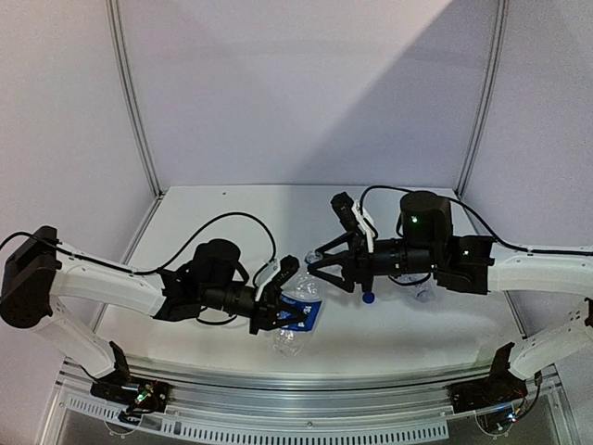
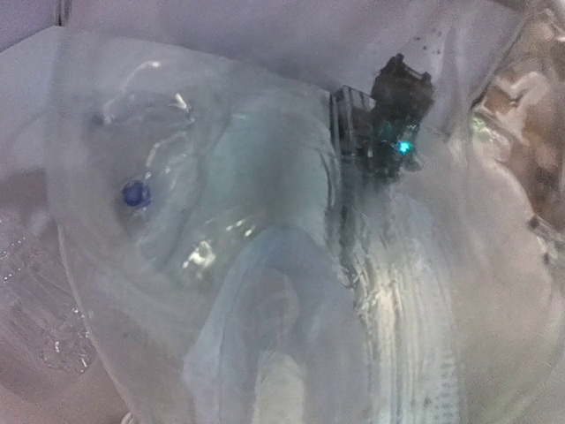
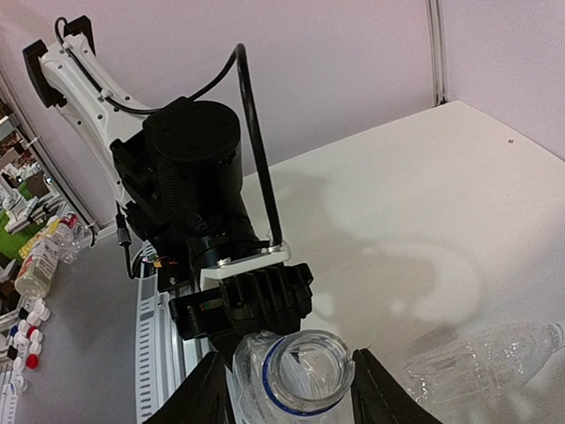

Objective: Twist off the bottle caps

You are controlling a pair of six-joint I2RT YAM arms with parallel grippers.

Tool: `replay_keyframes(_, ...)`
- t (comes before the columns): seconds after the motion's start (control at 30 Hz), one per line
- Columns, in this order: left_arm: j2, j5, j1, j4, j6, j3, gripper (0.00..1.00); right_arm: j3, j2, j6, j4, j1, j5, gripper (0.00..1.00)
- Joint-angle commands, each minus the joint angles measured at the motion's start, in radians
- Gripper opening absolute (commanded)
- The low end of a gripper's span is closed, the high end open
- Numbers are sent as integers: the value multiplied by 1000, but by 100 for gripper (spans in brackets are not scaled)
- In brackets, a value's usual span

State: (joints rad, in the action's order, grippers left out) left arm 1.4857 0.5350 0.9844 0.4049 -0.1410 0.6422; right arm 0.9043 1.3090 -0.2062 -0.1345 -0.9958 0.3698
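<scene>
My left claw [image 1: 282, 298] is clamped on the blue-labelled bottle [image 1: 304, 297]. My right claw [image 3: 296, 395] stands apart, flanking its open, capless mouth. A blue cap [image 1: 368, 298] lies on the surface [image 1: 232, 213] just beside them.

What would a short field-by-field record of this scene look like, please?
left gripper: shut on the blue-label bottle
bottle mouth: open, no cap on it, blue ring around the neck
right gripper: fingers on either side of the open mouth; contact unclear
blue cap: off the bottle, lying on the table
plain bottle: lying on its side on the table
</scene>
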Motion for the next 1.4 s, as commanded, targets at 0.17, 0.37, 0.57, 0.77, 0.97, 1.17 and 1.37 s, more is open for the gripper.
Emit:
replay_keyframes(0.17, 10, -5, 22, -43, 24, 34, 3, 60, 57, 3, 12, -7, 31, 26)
replay_keyframes(0.37, -10, -51, 25, -53, 22, 31, 35, 69, 62, 6, 30, -7, 24, 0)
replay_keyframes(0.57, -94, -158, 25, -69, 18, 5, 77, 107, 6, 59, 166, -6, -127, 0)
replay_keyframes(0.77, -229, -347, 25, -47, 27, -62, 99, 160, -61, 94, 305, -7, -372, 0)
replay_keyframes(0.97, -345, -579, 25, 11, 5, -147, 99, 187, -86, 117, 382, 5, -660, 0)
replay_keyframes(1.17, -365, -637, 24, 9, -1, -159, 99, 302, -3, 117, 463, 94, -788, 0)
replay_keyframes(1.37, -334, -621, 24, -1, -5, -146, 99, 356, 71, 118, 430, 162, -786, 0)
